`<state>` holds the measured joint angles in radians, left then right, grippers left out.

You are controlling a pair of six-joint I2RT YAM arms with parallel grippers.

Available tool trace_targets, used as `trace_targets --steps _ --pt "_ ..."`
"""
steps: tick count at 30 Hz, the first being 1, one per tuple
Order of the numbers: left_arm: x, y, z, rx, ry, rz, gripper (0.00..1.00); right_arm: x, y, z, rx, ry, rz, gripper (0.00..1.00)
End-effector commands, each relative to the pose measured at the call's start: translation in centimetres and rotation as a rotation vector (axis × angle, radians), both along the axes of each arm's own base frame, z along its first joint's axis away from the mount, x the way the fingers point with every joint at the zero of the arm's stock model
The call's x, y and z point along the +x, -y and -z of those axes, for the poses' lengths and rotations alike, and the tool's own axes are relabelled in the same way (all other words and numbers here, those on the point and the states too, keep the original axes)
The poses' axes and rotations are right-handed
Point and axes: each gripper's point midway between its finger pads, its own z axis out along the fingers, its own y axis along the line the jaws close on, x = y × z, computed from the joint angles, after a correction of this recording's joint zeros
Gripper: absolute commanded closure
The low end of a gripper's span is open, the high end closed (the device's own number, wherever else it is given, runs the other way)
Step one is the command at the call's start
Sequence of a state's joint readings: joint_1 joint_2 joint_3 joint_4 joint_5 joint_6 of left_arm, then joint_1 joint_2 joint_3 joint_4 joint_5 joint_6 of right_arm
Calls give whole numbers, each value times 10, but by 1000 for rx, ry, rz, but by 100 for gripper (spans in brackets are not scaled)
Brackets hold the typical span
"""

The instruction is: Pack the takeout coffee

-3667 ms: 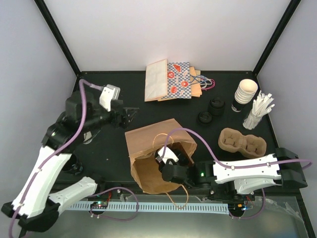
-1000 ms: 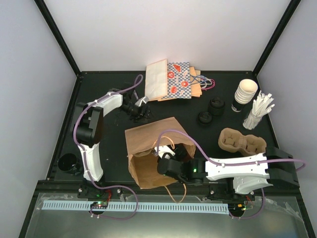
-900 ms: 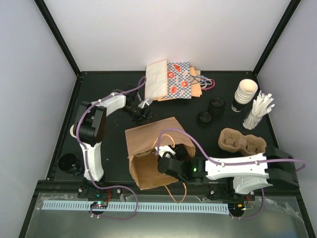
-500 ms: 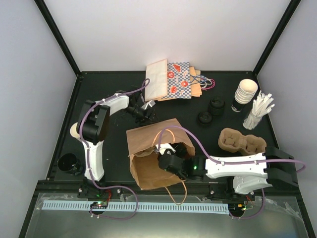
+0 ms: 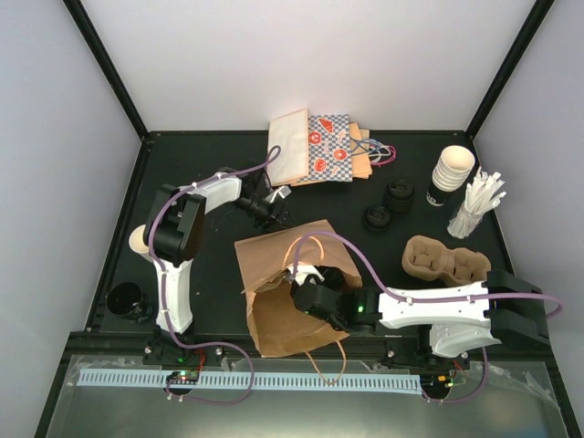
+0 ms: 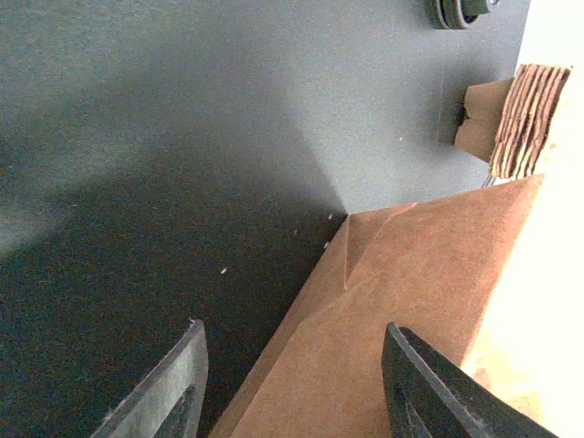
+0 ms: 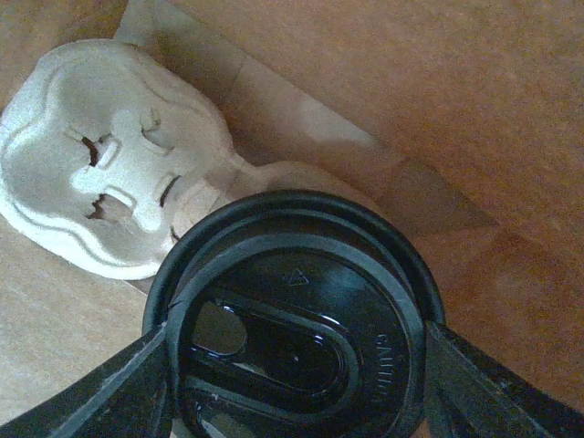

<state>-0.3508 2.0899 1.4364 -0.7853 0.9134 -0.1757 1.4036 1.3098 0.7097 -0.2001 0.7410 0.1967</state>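
The brown paper bag (image 5: pixel 260 260) lies open on the black surface (image 5: pixel 214 283), just toward 6 o'clock from the middle of the top view, with its mouth facing 6 o'clock. The right arm reaches in from 3 o'clock, and its wrist is inside the mouth.

In the right wrist view, the right pincer (image 7: pixel 294 365) is clamped on the takeout coffee (image 7: pixel 292 301). One finger presses each side of the round black lid. The cup is inside the bag, with brown paper all around it. Its cream body is hidden beneath the lid. Just toward 10 o'clock from the lid, a pale moulded pulp piece (image 7: pixel 100 155) rests against the bag's inner wall. It is probably a cup carrier, though the close view makes that hard to confirm.

The left pincer (image 5: pixel 266 206) hangs at 11 o'clock from the bag, near its closed back corner. Its fingers are apart and hold nothing. In the left wrist view, the bag's corner shows in the gap between them.

- **12 o'clock:** a pile of flat bags (image 5: pixel 310 151), one of them with a red and blue pattern.
- **2 o'clock:** stacked paper cups (image 5: pixel 453 169), white stir sticks (image 5: pixel 476 203) and loose black lids (image 5: pixel 388 203).
- **3 o'clock:** a brown pulp carrier (image 5: pixel 447 260), well apart from the bag.
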Motion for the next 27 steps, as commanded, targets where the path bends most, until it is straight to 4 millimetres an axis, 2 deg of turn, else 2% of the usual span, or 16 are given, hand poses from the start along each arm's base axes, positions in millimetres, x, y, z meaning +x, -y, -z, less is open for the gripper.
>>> trace_targets --steps 1,10,19,27 --pt "-10 13 -10 -63 0 47 47 0 1 9 42 -58 29 49" --pt "-25 16 -15 -110 -19 55 54 3 10 35 -34 -105 64 49" --pt "-42 21 -14 -138 -54 82 56 8 6 49 -118 -108 71 49" --pt "-47 26 -37 -196 -28 91 58 16 5 59 -138 -244 101 49"
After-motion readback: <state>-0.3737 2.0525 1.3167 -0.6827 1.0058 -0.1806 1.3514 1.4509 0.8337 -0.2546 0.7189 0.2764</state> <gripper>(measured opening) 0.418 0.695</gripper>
